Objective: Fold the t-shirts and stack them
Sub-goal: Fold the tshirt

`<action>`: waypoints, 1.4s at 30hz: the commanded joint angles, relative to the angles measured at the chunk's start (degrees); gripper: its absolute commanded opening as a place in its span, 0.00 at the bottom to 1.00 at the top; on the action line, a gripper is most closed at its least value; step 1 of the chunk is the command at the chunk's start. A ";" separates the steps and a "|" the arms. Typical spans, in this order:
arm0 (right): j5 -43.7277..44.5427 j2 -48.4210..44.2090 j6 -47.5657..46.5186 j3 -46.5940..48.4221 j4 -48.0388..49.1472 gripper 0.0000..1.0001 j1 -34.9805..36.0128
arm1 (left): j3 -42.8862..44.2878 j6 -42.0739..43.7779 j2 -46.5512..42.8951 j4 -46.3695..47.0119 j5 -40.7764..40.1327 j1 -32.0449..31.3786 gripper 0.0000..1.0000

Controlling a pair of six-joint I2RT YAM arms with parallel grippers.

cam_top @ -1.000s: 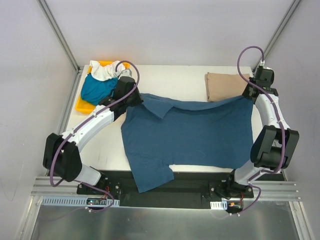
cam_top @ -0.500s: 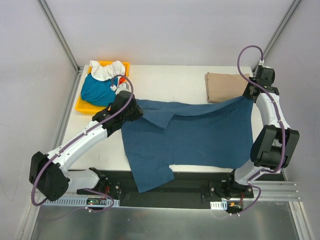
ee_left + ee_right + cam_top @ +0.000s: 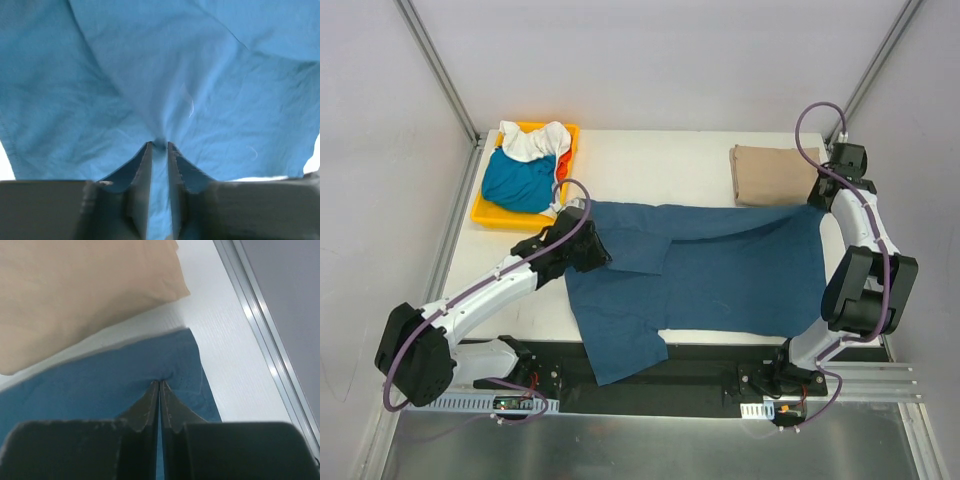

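The navy blue t-shirt [image 3: 720, 270] lies spread on the white table, its lower left part hanging over the near edge. My left gripper [image 3: 598, 252] is opening to let go of its far left edge [image 3: 159, 142], folded inward over the body. My right gripper [image 3: 817, 195] is shut on the shirt's far right corner [image 3: 161, 381]. A folded beige-tan t-shirt [image 3: 772, 172] lies at the back right, also showing in the right wrist view [image 3: 75, 295]. Teal [image 3: 518, 180], white [image 3: 532, 140] and orange-red [image 3: 563, 163] shirts lie heaped in the tray.
The yellow plastic tray [image 3: 486, 212] stands at the back left corner. A metal frame rail [image 3: 260, 335] runs along the table's right edge, close to my right gripper. A black strip [image 3: 700, 372] runs along the near edge between the arm bases.
My left gripper has pulled the shirt's far left edge toward the near side, folding it over the body. The right gripper has barely moved.
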 commanded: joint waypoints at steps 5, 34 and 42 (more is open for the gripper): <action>7.95 -0.39 4.60 -5.61 -5.00 0.17 -0.78 | -5.67 3.39 -5.91 -1.37 9.54 -0.46 0.59; -35.29 1.17 24.03 -11.85 0.61 0.69 38.50 | 9.09 9.89 24.67 22.44 30.47 14.57 0.99; -33.63 10.23 25.61 -5.88 -0.26 0.61 43.52 | 9.00 11.21 29.24 22.44 27.83 14.65 0.99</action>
